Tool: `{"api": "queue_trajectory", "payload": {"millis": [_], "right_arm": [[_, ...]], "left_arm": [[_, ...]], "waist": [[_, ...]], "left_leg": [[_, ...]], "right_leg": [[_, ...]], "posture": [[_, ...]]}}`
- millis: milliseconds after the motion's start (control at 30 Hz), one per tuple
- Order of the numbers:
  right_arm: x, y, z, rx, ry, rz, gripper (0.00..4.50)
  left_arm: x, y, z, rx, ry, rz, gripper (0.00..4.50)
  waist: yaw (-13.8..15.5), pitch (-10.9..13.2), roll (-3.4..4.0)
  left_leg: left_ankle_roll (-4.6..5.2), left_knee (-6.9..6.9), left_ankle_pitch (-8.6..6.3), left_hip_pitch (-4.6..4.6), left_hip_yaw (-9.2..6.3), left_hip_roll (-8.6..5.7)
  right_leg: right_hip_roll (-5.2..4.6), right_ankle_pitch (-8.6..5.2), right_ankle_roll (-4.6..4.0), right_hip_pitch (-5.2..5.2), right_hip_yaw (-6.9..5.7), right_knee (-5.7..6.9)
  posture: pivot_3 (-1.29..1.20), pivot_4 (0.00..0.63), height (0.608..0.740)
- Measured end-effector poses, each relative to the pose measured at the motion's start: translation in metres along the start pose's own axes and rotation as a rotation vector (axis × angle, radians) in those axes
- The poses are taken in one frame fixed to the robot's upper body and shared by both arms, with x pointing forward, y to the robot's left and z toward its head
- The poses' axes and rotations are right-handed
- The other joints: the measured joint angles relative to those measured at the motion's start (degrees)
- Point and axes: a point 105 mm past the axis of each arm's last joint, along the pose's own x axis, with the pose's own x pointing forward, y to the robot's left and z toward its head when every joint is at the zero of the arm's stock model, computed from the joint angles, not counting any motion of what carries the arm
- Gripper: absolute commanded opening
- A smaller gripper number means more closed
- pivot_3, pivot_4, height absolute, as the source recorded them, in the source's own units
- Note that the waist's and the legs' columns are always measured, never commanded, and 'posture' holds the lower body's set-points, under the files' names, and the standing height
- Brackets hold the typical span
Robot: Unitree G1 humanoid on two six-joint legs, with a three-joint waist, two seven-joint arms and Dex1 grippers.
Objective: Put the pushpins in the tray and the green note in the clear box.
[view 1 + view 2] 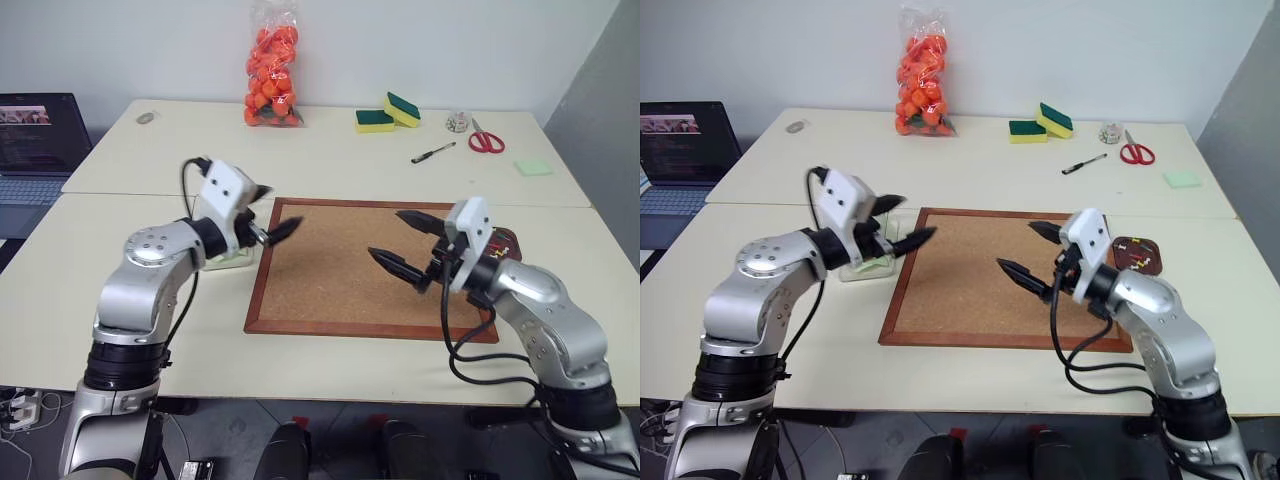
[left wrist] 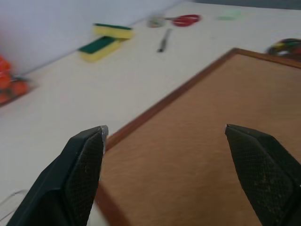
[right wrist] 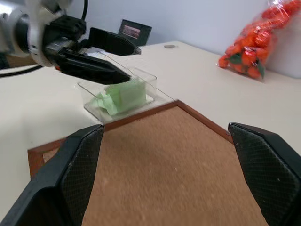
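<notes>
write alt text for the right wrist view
Crumpled green paper lies inside a clear box beside the cork board's corner, with the left end effector open just above it. A bag of oranges sits farther back on the table.

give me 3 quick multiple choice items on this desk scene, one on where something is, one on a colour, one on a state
1. Where is the clear box?
A. beside the cork board's left edge
B. on the laptop
C. next to the scissors

2. What colour are the scissors' handles?
A. blue
B. red
C. black

3. How is the right tool?
A. shut on a pen
B. shut on nothing
C. open, holding nothing

Key: 1 A, it stands against the board's frame by the left tool, with green paper inside; 2 B, the loops are red; 3 C, its fingers stand wide apart over the cork.
</notes>
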Motion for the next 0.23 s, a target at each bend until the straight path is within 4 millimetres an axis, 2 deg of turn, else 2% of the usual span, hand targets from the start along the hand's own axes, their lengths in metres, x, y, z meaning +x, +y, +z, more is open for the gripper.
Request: {"api": "queue_trajectory", "payload": {"millis": [233], "right_arm": [[-0.025, -0.01, -0.013, 0.014, 0.042, -0.129, 4.5]], "left_arm": [[0.018, -0.039, -0.002, -0.079, -0.052, -0.207, 4.2]], "waist": [[-0.15, 0.0, 0.0]], "left_leg": [[0.0, 0.02, 0.0, 0.03, 0.04, 0.01]], "right_leg": [[0.09, 0.0, 0.0, 0.0, 0.05, 0.03]], "posture": [[0.0, 0.15, 0.74]]}}
